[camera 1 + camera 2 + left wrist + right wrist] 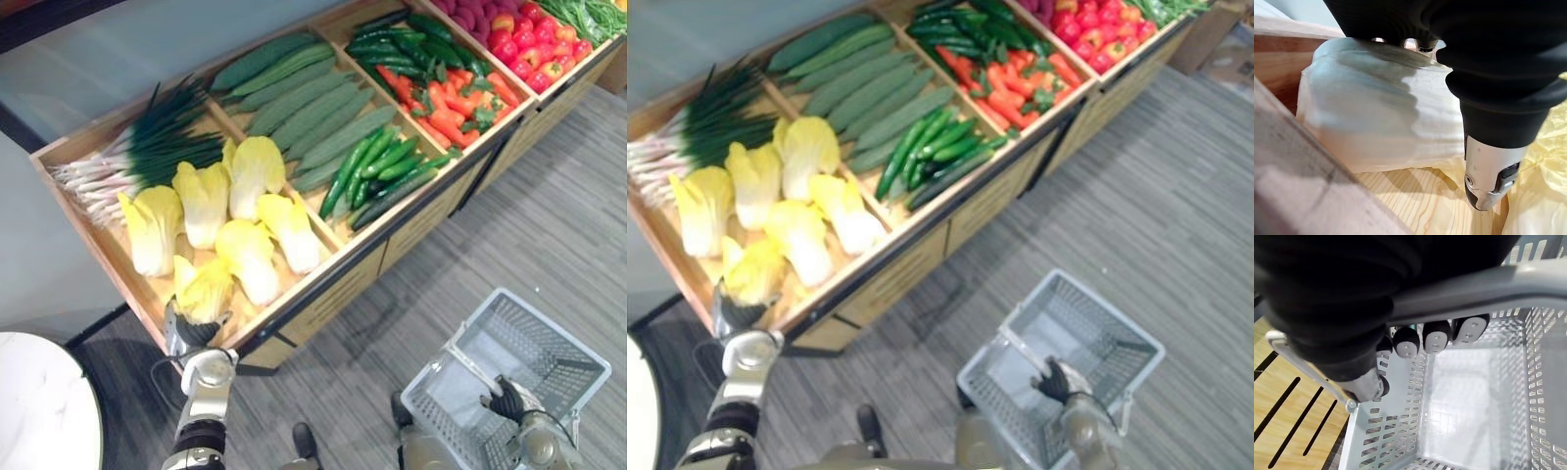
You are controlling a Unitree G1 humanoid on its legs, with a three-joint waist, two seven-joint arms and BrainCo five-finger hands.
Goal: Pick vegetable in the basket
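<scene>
Long wooden bench (338, 286) runs diagonally across the head views, top split into compartments, slotted panels on the front. Grey striped floor (549, 225) below it.

Compartments from the robot's left:
- spring onions (147, 147), white ends toward the outer wall
- cabbages (257, 171), pale yellow leaf and white stalk, several heads lying loose
- long dull-green gourds (304, 103), stacked side by side
- slim glossy green peppers (377, 166) in front of them
- carrots (456, 103) with dark cucumbers (411, 44) behind
- small red fruits (534, 44) in the next unit along

Grey plastic mesh basket (534, 348) sits low on the robot's right, well apart from the bench front. Cannot tell whether it rests on the floor. Right hand (509, 399) is at its near rim; in the right wrist view the fingers (1436, 338) are curled under the grey handle (1488, 289), clamped on it.

Nearest cabbage (203, 286) lies in the front corner of its compartment, on the wooden base just beside the front rail. Left hand (194, 333) is on its white stalk end (1381, 117): dark cover and fingers reaching over the top, thumb (1488, 181) pointing down the other side, the hand still open round the stalk.
</scene>
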